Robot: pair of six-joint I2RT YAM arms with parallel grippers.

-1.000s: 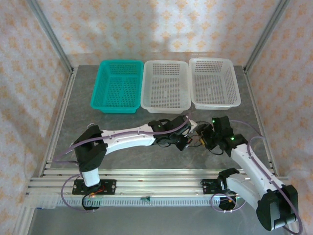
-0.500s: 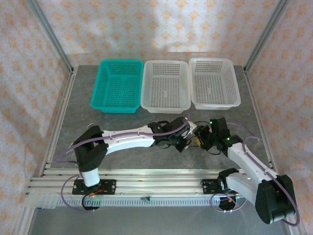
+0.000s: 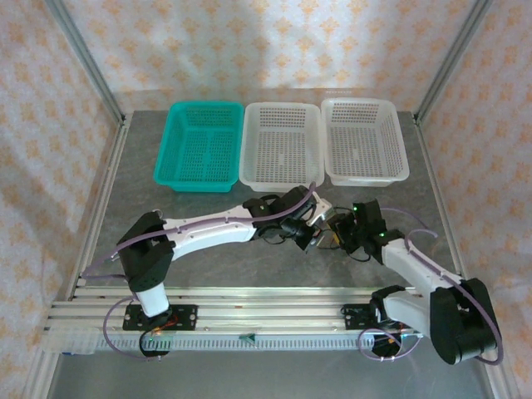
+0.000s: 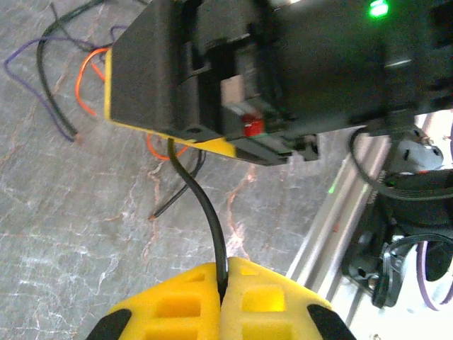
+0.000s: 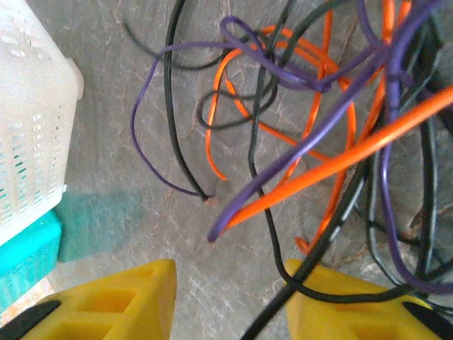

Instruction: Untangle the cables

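a: item one, tabletop (image 3: 249, 270), grey stone pattern. along its far edge stand a teal basket (image 3: 204, 105), a middle white basket (image 3: 281, 106) and a right white basket (image 3: 362, 101).

b: arms?

a: item two, left arm (image 3: 216, 229) and right arm (image 3: 416, 262), both reaching to the centre, heads nearly meeting. item three, the cables (image 3: 330, 238), a small bundle on the tabletop between the two heads, on the near side of the baskets.

b: jaws?

a: left jaws clenched on one black cable (image 4: 205, 212). it rises from the yellow pads (image 4: 177, 304) and passes under the right arm's black housing (image 4: 283, 71). right jaws closing, pads (image 5: 106, 301) still partly apart. the knot lies just ahead of them, with black strands, an orange cable (image 5: 340, 166) and a purple cable (image 5: 152, 142). one black strand lies across the other pad.

b: handling advice?

a: judgement only. draw the held black cable away slowly and low, along its own line. close the right jaws on the rest of the bundle to pin it. stop if the whole knot comes along. one strand at a time.

b: gaps in the record?

a: from above, the bundle is small and largely covered by the two heads, so loops cannot be counted. the far end of the held cable is hidden under the housing. whether it threads through the knot, cannot tell. in the right wrist view the knot's far side is cut off at the frame edge.
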